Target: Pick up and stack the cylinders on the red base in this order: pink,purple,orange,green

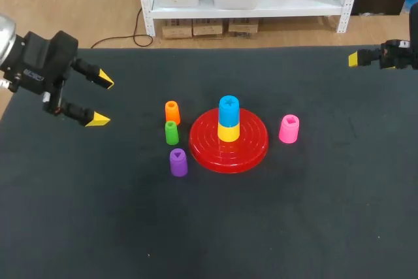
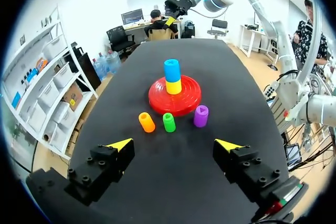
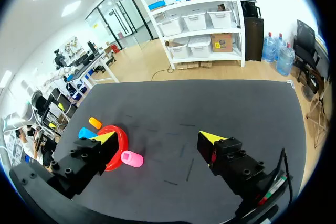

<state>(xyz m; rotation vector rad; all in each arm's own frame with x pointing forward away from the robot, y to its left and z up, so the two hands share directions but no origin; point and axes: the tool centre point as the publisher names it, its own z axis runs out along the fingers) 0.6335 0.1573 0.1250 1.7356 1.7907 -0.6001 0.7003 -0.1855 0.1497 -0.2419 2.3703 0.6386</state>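
The red base (image 1: 251,151) lies mid-table with a yellow cylinder (image 1: 228,133) and a blue one (image 1: 228,110) stacked on it. To its right stands the pink cylinder (image 1: 289,129). The orange (image 1: 172,112), green (image 1: 171,132) and purple (image 1: 178,162) cylinders stand to its left. My left gripper (image 1: 102,101) hovers open well left of them, holding nothing; ahead of it (image 2: 174,144) are orange (image 2: 146,122), green (image 2: 169,122) and purple (image 2: 201,116). My right gripper (image 1: 354,59) is at the far right edge, open (image 3: 157,137) and empty, with the pink cylinder (image 3: 132,158) standing ahead, slightly to its left.
The black table (image 1: 326,213) stretches wide around the base. In the right wrist view the red base (image 3: 119,139) is partly hidden behind one finger, with the orange cylinder (image 3: 95,123) beyond it.
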